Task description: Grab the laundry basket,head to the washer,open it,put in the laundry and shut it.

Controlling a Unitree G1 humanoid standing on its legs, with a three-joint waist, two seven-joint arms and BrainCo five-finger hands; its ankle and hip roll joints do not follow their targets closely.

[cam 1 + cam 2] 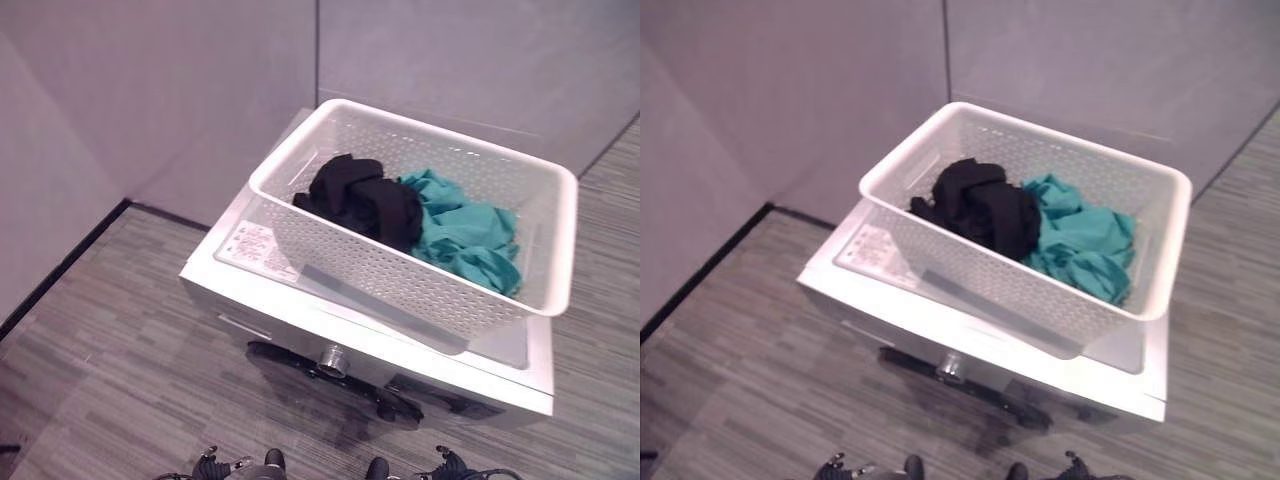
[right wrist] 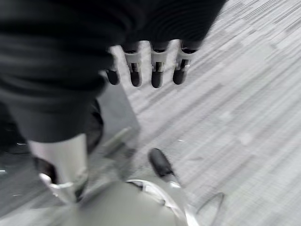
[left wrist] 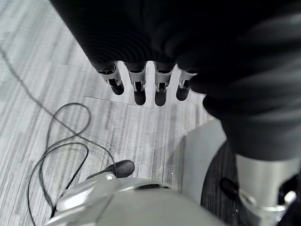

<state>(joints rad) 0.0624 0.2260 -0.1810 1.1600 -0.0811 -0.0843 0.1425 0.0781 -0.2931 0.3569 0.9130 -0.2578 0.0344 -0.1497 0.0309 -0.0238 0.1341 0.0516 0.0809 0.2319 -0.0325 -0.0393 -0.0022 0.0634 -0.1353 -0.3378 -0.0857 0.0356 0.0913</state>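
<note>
White perforated plastic laundry basket (image 1: 420, 255) sits on top of the white front-loading washer (image 1: 300, 300), both hands empty.

The basket holds a crumpled black garment (image 1: 362, 198) touching a teal garment (image 1: 465, 235) beside it. A white sticker with red print (image 1: 255, 243), too small to read, lies on the washer's lid by the basket. The washer's dark round door (image 1: 330, 385) is closed. The left hand (image 3: 146, 80) and right hand (image 2: 146, 66) hang over the grey wood-grain floor (image 1: 110, 350), fingers straight and relaxed.

Both hands are hanging empty: the left hand (image 3: 149, 87) and the right hand (image 2: 146, 70) are, seemingly, keeping their fingers straight and relaxed.
</note>
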